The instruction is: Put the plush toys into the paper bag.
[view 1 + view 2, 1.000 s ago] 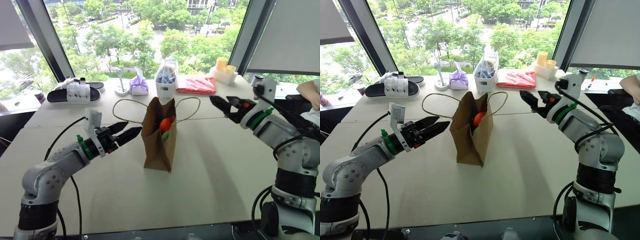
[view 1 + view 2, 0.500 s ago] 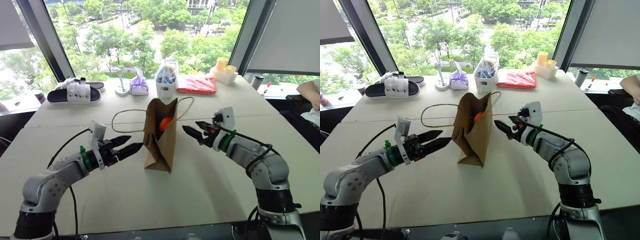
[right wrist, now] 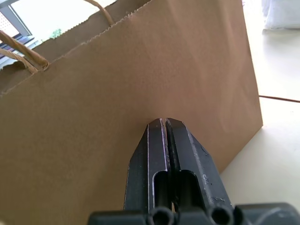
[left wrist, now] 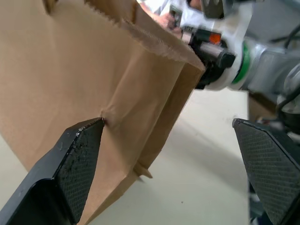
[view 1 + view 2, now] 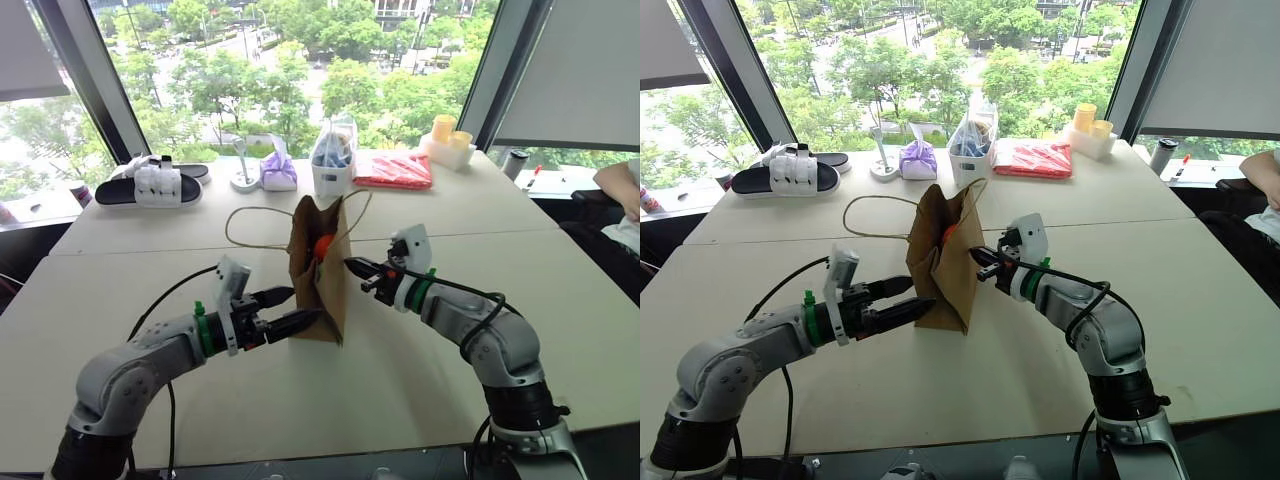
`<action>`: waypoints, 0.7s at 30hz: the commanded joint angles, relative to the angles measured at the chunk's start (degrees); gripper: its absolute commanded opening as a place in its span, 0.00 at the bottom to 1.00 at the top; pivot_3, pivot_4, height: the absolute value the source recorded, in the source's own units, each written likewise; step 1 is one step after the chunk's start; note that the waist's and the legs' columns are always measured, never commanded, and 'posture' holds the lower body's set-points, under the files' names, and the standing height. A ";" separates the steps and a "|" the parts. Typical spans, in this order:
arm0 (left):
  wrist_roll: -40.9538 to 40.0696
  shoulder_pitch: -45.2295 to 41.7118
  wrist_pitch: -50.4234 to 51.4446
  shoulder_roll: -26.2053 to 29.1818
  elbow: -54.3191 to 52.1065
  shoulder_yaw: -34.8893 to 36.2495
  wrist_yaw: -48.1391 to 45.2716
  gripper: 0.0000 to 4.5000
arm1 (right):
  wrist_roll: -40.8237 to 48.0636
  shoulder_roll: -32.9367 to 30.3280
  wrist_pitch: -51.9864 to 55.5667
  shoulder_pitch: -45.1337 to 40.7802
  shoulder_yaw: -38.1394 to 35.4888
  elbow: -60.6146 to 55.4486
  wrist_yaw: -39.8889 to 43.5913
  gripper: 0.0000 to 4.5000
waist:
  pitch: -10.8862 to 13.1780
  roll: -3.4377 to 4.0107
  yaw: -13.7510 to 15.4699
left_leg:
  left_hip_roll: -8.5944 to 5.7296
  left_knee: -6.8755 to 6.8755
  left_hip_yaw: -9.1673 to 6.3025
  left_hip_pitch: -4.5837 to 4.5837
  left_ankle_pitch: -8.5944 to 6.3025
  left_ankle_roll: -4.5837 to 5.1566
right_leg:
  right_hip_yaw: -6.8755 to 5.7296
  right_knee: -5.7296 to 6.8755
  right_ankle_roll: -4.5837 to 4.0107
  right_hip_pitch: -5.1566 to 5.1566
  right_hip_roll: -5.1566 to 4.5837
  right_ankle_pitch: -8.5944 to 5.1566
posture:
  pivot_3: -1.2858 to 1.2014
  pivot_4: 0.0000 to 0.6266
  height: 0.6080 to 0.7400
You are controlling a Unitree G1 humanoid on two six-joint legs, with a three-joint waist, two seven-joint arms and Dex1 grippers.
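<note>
Left eye view first: we see a pale table (image 5: 420, 350) by a big window, and near its middle stands the paper bag (image 5: 318, 275), brown, upright and pinched narrow, with its cord handles (image 5: 255, 214) looping out toward our left and behind it. At the bag's open top a bit of the orange plush toy (image 5: 323, 247) peeks out; we cannot make out the green one.

Our left gripper (image 5: 297, 308) reaches in level from the left, partway up the bag's near side. Its two black fingers (image 4: 77, 161) stand wide apart with nothing between them. In the left wrist view one finger tip sits right at a crease in the bag's side wall, touching it or very nearly so, and the other is well clear over the table.

Our right gripper (image 5: 355, 270) comes in from the right, at about the same height, its tip against or just beside the bag's side wall. In the right wrist view its fingers (image 3: 159, 154) are pressed together, side by side, holding nothing, with brown paper directly ahead of them.

Along the window edge sit black-and-white slippers (image 5: 150, 183), a purple cloth pouch (image 5: 278, 172), a clear plastic bag with blue contents (image 5: 333, 160), a flat red packet (image 5: 394, 169) and yellow cups (image 5: 448, 133).
</note>
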 commanded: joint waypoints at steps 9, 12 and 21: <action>7.78 -3.38 -1.81 -8.10 0.55 -2.56 9.94 1.00 | -0.74 0.78 -0.68 0.18 -0.26 -2.91 -0.37 0.01 | 0.00 0.00 0.05 | 0.00 0.01 0.00 0.00 0.00 0.00 | 0.00 0.00 0.00 0.00 0.00 0.00 | 0.52 0.24 1.00; 9.93 -3.53 -2.68 -10.98 1.29 -3.05 12.30 0.88 | -0.74 0.88 -0.49 0.79 -0.17 -3.64 -0.65 0.00 | 0.00 -0.01 0.06 | -0.01 0.02 0.00 0.00 0.00 0.00 | 0.00 -0.01 0.00 0.00 0.00 0.00 | 0.52 0.24 1.00; 11.48 -4.00 -2.44 -15.71 1.85 -1.33 15.77 0.01 | -0.85 0.89 -0.35 1.79 0.28 -4.47 -0.84 0.00 | 0.00 -0.01 0.07 | -0.01 0.02 0.01 0.00 0.00 0.00 | -0.01 0.00 0.00 0.00 0.00 0.00 | 0.52 0.24 1.00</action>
